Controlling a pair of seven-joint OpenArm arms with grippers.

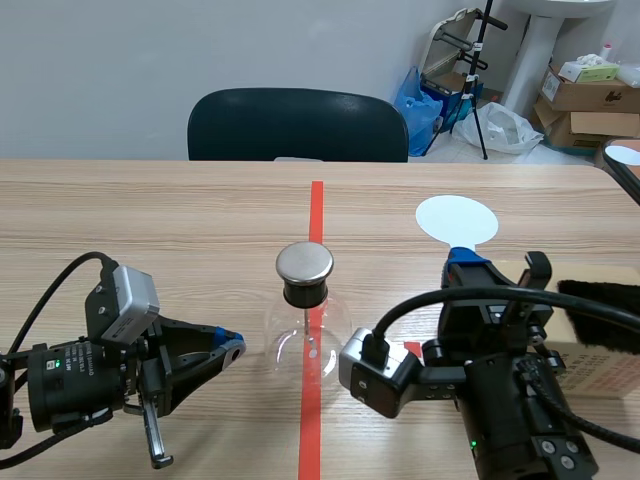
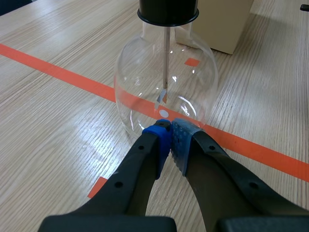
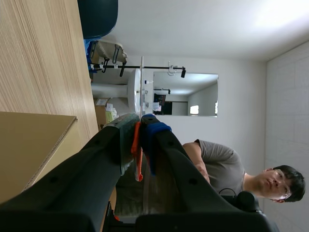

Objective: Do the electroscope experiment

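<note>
The worktop (image 1: 150, 220) carries the electroscope (image 1: 305, 335) on the red tape line (image 1: 316, 205), midway between the side edges and nearer the robot's edge. The right claw (image 1: 465, 262) is clamped on the white disc (image 1: 456, 218), which is apart from the metal cap (image 1: 304, 263). The left claw (image 2: 171, 128), closed on nothing, sits just at the electroscope's base. By my reading the disc is in hand and bringing it to the cap remains.

The left hand (image 1: 233, 346) is hovering low, its fingers pressing together on nothing. The right hand (image 1: 466, 262) is pointing forward, clamping a thin orange handle (image 3: 138, 169).
</note>
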